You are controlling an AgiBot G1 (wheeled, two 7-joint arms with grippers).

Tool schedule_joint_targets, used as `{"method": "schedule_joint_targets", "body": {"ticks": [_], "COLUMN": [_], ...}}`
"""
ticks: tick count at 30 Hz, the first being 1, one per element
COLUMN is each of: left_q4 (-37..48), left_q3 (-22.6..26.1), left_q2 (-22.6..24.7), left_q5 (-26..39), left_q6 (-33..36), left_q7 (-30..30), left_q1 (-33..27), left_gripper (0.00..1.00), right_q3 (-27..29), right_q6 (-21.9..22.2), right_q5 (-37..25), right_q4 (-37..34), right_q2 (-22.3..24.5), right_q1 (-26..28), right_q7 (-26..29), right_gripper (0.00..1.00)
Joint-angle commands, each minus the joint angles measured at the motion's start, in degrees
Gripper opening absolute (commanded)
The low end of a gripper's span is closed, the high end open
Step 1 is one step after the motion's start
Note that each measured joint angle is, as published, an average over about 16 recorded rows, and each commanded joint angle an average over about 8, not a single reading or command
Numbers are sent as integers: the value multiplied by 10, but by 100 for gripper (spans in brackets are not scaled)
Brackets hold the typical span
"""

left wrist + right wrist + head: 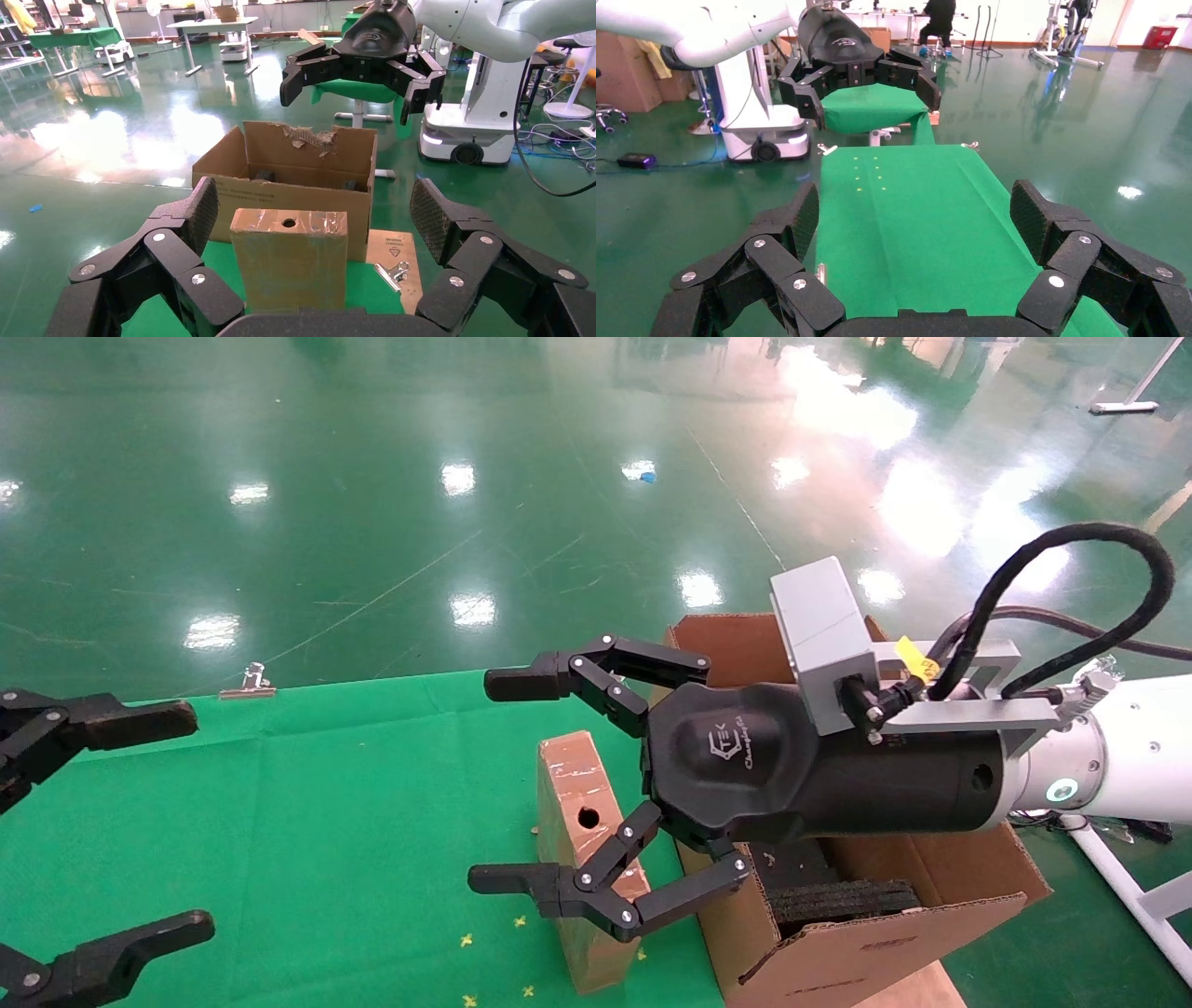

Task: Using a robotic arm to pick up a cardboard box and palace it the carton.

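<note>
The small brown taped cardboard box (579,808) stands upright on the green cloth, its round hole facing up. It also shows in the left wrist view (289,261). The large carton (843,952) with black foam inside stands just to its right, and it shows behind the box in the left wrist view (281,193). The white robotic arm (1127,747) reaches in from the right. Its right gripper (503,782) is open and empty, hovering above the box and pointing left. The box is out of the right wrist view. My left gripper (177,820) is open and empty at the table's left, facing the box.
A green cloth (326,822) covers the table. A metal binder clip (250,682) sits on its far edge. Another clip (391,272) lies on a flat cardboard flap (397,246) beside the carton. Small yellow marks (494,943) dot the cloth near the box. Glossy green floor lies beyond.
</note>
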Motion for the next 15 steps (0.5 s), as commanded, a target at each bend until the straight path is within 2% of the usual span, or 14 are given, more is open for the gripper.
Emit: {"method": "schedule_joint_targets", "body": {"ticks": [1,10,15], "left_q4": [0,0,0], "left_q3": [0,0,0], "left_q2": [0,0,0], "left_q5": [0,0,0], "left_q6": [0,0,0], "left_q7": [0,0,0], "left_q1": [0,0,0], "left_gripper": [100,100,100], "right_q3": [0,-1,-18], "right_q6": [0,0,5], "right_q5": [0,-2,-35], "right_q4": [0,0,9], "right_q2": [0,0,-1], "right_q1": [0,0,11], "right_q7": [0,1,16], "right_gripper": [100,100,100]}}
